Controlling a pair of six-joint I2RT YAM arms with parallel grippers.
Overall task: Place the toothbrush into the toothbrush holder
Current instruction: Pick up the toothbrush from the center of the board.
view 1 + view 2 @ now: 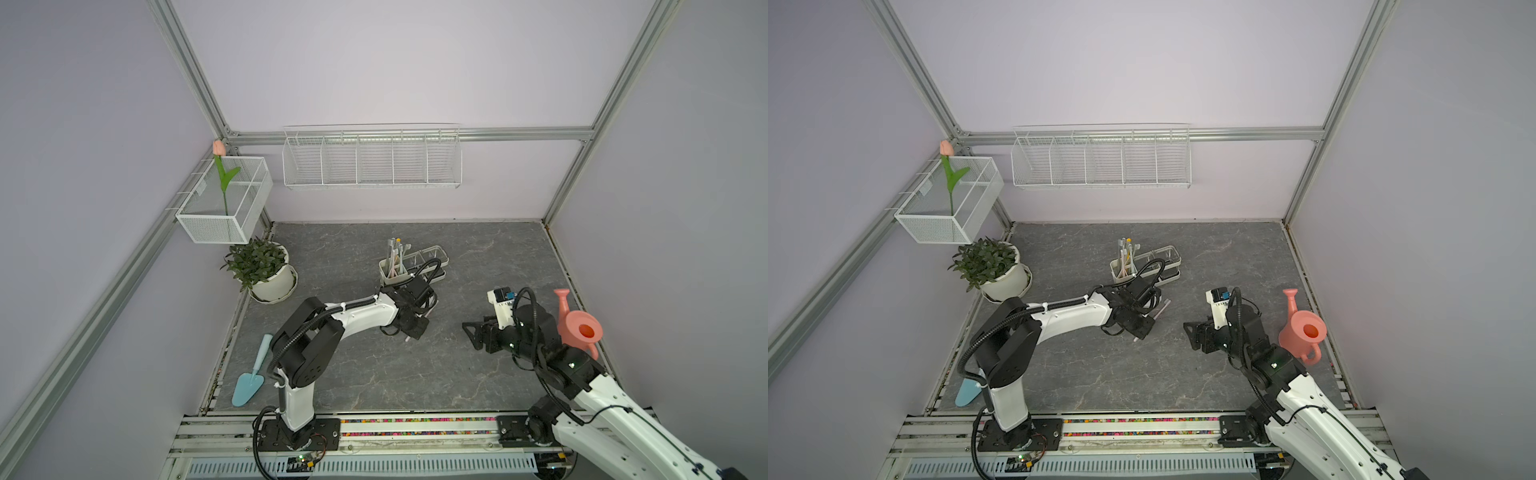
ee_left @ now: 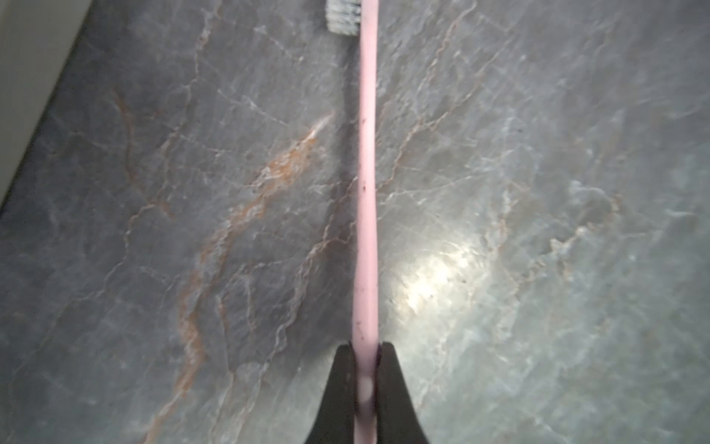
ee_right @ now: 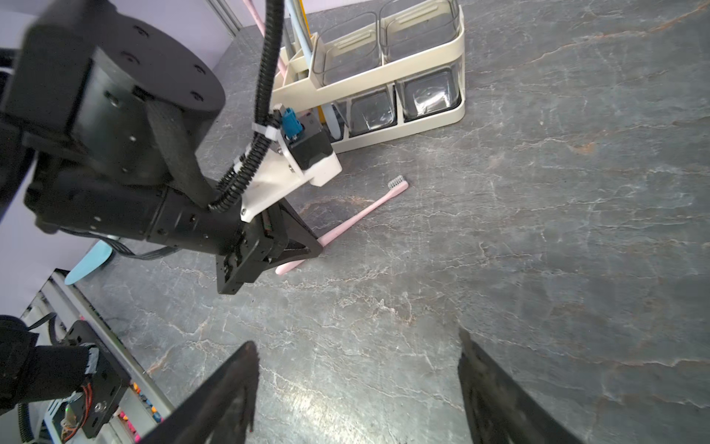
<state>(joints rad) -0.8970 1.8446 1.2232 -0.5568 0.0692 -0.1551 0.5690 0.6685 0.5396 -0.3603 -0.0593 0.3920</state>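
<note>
Left jaws are pinching the pink toothbrush (image 3: 365, 209), lying on the counter (image 3: 538, 230) near the toothbrush holder (image 3: 422, 63). Right jaws are hanging apart. Lifting slowly and tipping it upright is looking best.

I saw my left gripper (image 2: 367, 351) pinching the slim pink plastic toothbrush (image 2: 367, 192), white bristles (image 2: 343, 17) at the far end, over the grey veined stone tabletop (image 2: 153, 230).

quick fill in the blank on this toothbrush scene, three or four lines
1. The left gripper is shut on a ____ toothbrush.
2. The right gripper is open and holds ____.
3. The toothbrush holder has ____ clear square cups.
4. The watering can stands beside the ____ arm.
Missing words: pink; nothing; two; right.
</note>
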